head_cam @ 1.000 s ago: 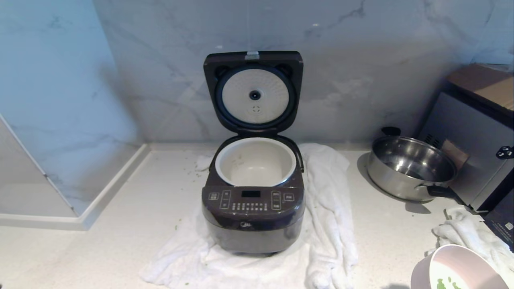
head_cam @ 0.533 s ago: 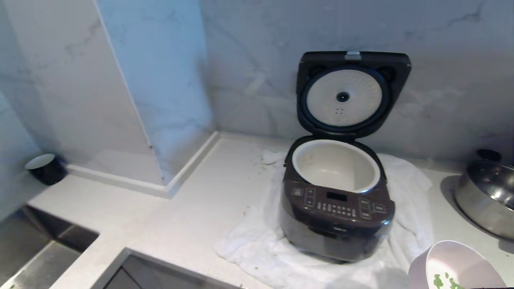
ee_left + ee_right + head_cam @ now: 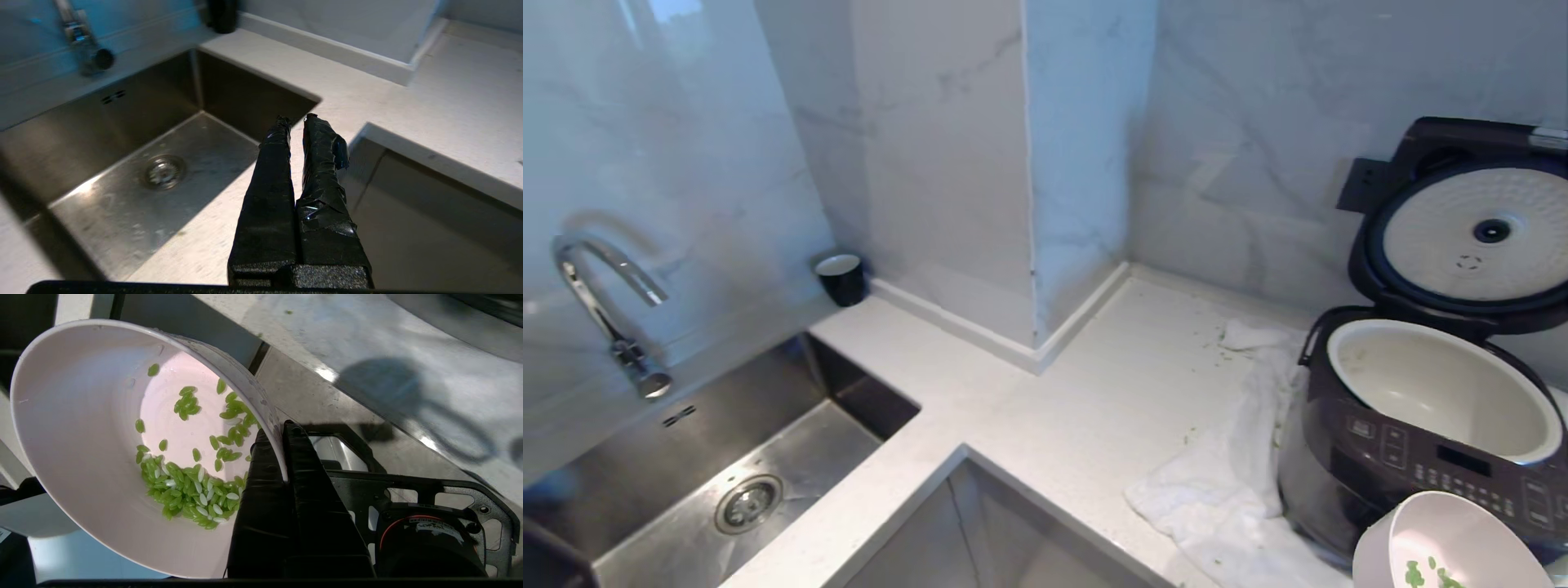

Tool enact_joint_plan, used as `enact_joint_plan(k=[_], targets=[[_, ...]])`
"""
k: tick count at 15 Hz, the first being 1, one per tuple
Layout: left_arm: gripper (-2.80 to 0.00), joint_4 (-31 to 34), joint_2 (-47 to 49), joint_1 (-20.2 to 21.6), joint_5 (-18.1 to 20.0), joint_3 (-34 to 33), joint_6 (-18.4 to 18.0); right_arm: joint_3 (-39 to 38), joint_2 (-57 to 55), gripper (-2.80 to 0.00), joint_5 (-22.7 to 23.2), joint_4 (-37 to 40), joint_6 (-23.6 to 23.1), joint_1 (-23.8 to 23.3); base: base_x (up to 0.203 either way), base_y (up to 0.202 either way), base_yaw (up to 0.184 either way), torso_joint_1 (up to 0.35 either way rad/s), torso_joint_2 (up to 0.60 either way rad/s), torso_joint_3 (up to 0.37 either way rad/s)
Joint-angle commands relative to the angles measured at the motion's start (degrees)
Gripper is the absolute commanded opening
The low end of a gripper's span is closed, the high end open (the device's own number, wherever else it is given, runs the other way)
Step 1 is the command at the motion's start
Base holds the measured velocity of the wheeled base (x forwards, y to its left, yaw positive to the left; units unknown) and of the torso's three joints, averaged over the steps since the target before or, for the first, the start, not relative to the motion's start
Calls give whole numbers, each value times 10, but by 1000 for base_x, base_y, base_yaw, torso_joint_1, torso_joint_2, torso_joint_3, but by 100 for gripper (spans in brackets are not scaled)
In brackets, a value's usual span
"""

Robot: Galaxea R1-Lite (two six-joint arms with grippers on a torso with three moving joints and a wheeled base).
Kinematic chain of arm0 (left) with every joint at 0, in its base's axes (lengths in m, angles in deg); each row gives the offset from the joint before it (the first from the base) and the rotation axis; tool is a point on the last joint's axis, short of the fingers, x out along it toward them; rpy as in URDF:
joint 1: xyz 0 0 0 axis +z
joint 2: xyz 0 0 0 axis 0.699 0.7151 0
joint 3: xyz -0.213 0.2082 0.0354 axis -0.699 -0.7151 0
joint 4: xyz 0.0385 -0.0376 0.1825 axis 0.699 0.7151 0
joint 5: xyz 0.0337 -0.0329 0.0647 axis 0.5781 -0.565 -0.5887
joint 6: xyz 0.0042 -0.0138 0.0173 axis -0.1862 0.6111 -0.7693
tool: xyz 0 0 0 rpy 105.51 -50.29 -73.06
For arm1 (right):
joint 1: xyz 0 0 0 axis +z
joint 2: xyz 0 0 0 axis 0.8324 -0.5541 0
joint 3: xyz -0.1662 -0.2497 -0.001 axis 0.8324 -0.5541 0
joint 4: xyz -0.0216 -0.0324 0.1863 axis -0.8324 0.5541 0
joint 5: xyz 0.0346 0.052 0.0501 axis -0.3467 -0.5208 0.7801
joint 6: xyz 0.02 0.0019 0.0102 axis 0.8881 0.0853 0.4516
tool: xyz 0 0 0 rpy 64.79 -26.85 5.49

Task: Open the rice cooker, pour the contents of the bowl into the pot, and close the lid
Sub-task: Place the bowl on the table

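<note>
The dark-brown rice cooker [image 3: 1388,445] stands at the right edge of the head view with its lid [image 3: 1470,224] raised, pale dimpled plate facing me. Its cream-white pot [image 3: 1437,384] looks empty. The pale pink bowl [image 3: 1445,539] hangs tilted at the lower right, just in front of the cooker. My right gripper [image 3: 278,433] is shut on the rim of the bowl [image 3: 81,416], one finger inside and one outside. The contents [image 3: 184,490], green and white grains, lie pooled in the low side. My left gripper [image 3: 296,119] is shut and empty above the counter's edge by the sink.
A steel sink [image 3: 792,457] with a curved faucet [image 3: 596,302] fills the lower left. A dark cup [image 3: 840,278] stands in the back corner. A marble wall column [image 3: 1078,163] juts out mid-view. A white towel [image 3: 1233,474] lies under the cooker, green bits scattered near it.
The whole head view has swung left: the cooker has slid to the right edge, the steel pan has left the picture, sink and faucet have come in. The bowl stays held at lower right.
</note>
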Motion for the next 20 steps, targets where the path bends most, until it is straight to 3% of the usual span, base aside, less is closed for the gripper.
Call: enact_joint_plan(k=[1,5,20], targets=[[-280,0,1,0,0,-1,0,-1,1,-280,1,1,2,-1,2,-6,178,10,-2,-2],[-280,0,0,0,0,-1,0,-5,0,-280,0,1,2,-4,-1,-6,138,2,2,3],[-280,0,0,0,0,-1,0,-6,-77,-280,2,-76,5,-6,4,0,0,0,0,0]])
